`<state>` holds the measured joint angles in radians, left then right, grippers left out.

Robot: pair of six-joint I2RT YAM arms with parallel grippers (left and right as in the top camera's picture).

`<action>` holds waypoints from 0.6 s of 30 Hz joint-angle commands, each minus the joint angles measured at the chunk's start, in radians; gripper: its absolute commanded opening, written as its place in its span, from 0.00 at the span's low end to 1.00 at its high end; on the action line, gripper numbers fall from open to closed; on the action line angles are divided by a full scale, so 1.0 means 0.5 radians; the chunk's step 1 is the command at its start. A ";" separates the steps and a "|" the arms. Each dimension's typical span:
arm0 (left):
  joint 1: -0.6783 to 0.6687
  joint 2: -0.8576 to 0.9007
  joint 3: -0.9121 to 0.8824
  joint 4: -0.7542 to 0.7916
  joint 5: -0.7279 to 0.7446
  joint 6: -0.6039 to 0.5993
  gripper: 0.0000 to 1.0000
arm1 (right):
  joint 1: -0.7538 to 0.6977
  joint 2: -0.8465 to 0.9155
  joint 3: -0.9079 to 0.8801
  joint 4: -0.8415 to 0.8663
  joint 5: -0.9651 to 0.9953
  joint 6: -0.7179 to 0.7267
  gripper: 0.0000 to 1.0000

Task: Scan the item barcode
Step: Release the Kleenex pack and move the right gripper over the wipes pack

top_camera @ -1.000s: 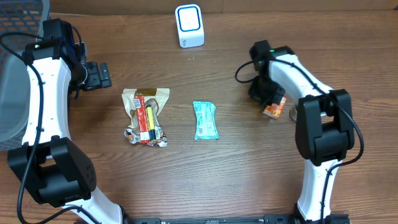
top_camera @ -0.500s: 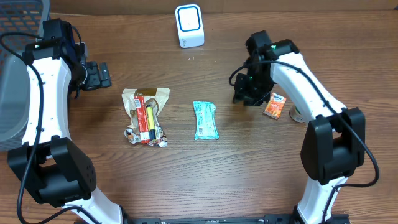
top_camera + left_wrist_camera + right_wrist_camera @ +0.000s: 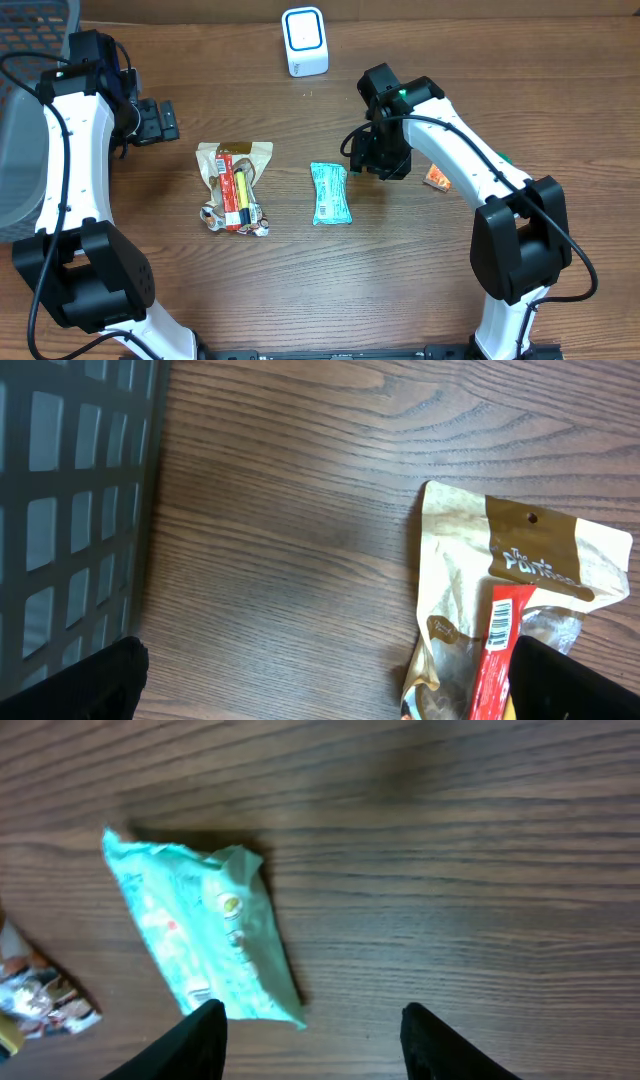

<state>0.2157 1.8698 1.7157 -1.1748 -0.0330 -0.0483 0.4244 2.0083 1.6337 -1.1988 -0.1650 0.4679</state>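
A white barcode scanner (image 3: 304, 40) stands at the table's far edge. A teal packet (image 3: 330, 194) lies flat mid-table and shows in the right wrist view (image 3: 205, 935) too. My right gripper (image 3: 362, 160) hovers just right of it, open, with nothing between its fingers (image 3: 195, 1040). A small orange packet (image 3: 437, 178) lies on the table behind the right arm, partly hidden. A tan pouch (image 3: 233, 185) with a red barcoded pack on it lies to the left. My left gripper (image 3: 160, 120) stands open above the wood just left of the pouch.
A grey mesh basket (image 3: 30, 150) stands at the left edge, close beside the left arm; its wall (image 3: 70, 510) fills the left of the left wrist view. The rest of what shows is bare wood, but for a bit of something green behind the right arm.
My right gripper has let go of the orange packet, opened, and swung left to the teal packet. The left arm has not moved.
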 commanded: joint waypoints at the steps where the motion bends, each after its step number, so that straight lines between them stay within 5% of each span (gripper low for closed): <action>1: -0.018 -0.037 0.041 0.003 0.014 0.031 1.00 | -0.009 -0.014 -0.060 0.036 0.076 0.018 0.57; 18: -0.027 -0.037 0.041 0.003 0.014 0.031 1.00 | -0.011 -0.011 -0.481 0.575 0.246 -0.006 0.58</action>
<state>0.2157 1.8698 1.7157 -1.1748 -0.0330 -0.0483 0.4240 2.0083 1.4204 -0.9249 -0.0700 0.4667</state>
